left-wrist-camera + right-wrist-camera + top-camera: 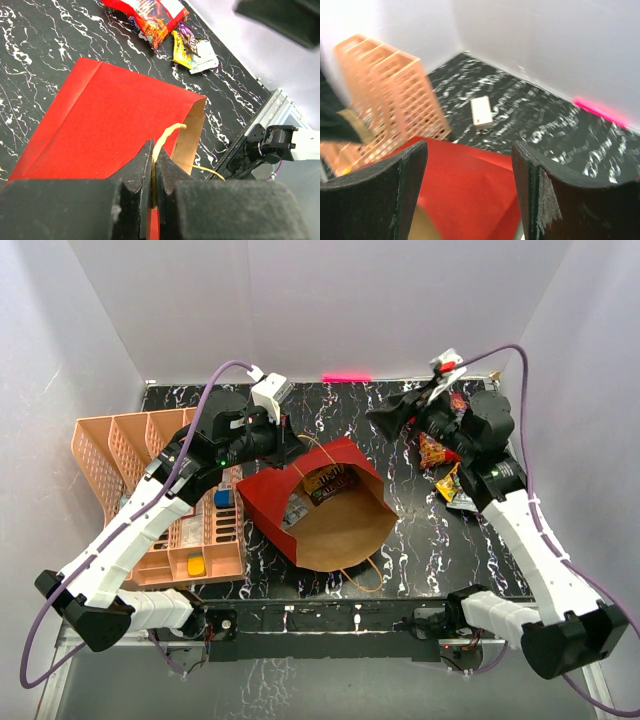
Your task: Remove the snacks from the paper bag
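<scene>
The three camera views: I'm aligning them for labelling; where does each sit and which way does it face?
Top external: above and behind the bases, looking down on the table and the paper bag; both arms show.
Left wrist: on the left arm, facing across the bag toward loose snacks; left gripper shut on the cord handle.
Right wrist: on the right arm, facing over the bag toward the peach tray; right gripper open.
Shared: top external and left wrist both show those snacks.
</scene>
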You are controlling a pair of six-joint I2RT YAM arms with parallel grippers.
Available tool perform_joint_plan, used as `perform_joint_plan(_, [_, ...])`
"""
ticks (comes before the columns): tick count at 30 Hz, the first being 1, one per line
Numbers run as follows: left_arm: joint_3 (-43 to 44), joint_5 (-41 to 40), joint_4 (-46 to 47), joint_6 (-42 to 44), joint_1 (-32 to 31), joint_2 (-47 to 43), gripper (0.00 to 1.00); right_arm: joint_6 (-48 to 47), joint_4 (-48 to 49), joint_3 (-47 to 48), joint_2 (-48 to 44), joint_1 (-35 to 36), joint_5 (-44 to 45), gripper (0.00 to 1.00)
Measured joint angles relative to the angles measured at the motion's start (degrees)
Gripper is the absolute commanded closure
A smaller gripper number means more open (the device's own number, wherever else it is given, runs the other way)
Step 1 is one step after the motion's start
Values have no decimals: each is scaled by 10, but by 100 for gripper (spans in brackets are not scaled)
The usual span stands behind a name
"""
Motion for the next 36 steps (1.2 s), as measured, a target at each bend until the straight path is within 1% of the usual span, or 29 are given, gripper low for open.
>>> perform_joint_plan(4, [0,0,0,0,0,0,100,-79,-4,-11,-45,88,-45,29])
perform_joint_plan(9, [0,0,0,0,0,3,100,-212,-18,-69,-111,187,-108,29])
perform_joint_plan(12, [0,0,0,0,0,5,100,-296,-45,-87,-113,243,-125,29])
perform_joint_plan(17, [0,0,0,0,0,5,100,-438,-72,-128,-87,300,-117,25])
perform_joint_plan(23, [0,-1,0,0,0,5,100,-572,-92,-157,-40,337,-70,24])
perform_joint_plan(27, [0,-1,0,0,0,5,100,-635,-86,-177,-9,351,-28,23])
perform_joint_plan(31, [0,0,0,0,0,5,100,-694,-62,-205,28,360,12,22])
perform_joint_plan(36, [0,0,0,0,0,5,100,-763,-24,-232,77,366,41,21])
